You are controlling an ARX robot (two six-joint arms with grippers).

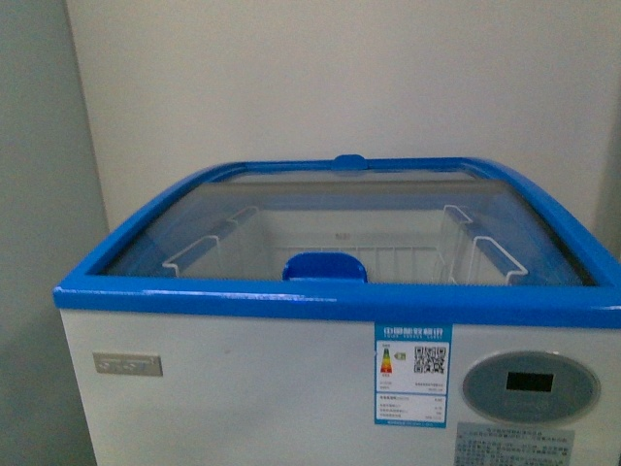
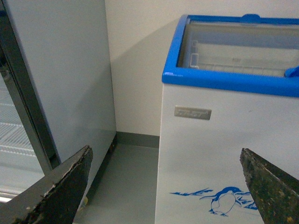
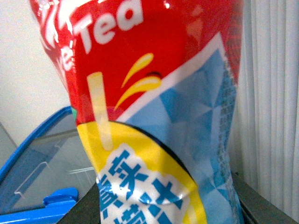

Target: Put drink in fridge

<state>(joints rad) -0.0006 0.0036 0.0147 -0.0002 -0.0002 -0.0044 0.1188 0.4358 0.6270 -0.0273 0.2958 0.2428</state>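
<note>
Drink (image 3: 154, 116) (right wrist view): fills the view right in front of the lens, in the air above and beside the freezer's corner.
Drink label: red top with white "Tea" and a yellow splash; pale blue panel; blue Chinese characters on white and yellow, cut off at the picture's edge.
Right gripper (image 3: 173, 212): dark fingers (image 3: 264, 205) on both sides of the bottle, clamped on it.
Freezer corner: blue rim (image 3: 32, 144), glass lid (image 3: 51, 168), blue handle (image 3: 60, 198).
Backdrop: white vertical blinds (image 3: 273, 93).
Left gripper (image 2: 163, 186) (left wrist view): two worn dark fingers (image 2: 56, 191) spread wide apart, nothing between them.
Chest freezer (image 2: 224, 140): white front, silver badge (image 2: 192, 112) too blurred to read, blue penguin decal (image 2: 224, 200).
Beside it: grey upright cabinet (image 2: 65, 79), well apart across bare floor (image 2: 126, 186).
Front view: neither arm nor bottle shows.
Freezer top: curved glass lid inside the blue rim, white wire baskets (image 1: 209, 248) under it.
Writing: energy label (image 1: 412, 375) with QR code, text too small to read.
Control panel (image 1: 530, 385): round, grey, dark display.
</note>
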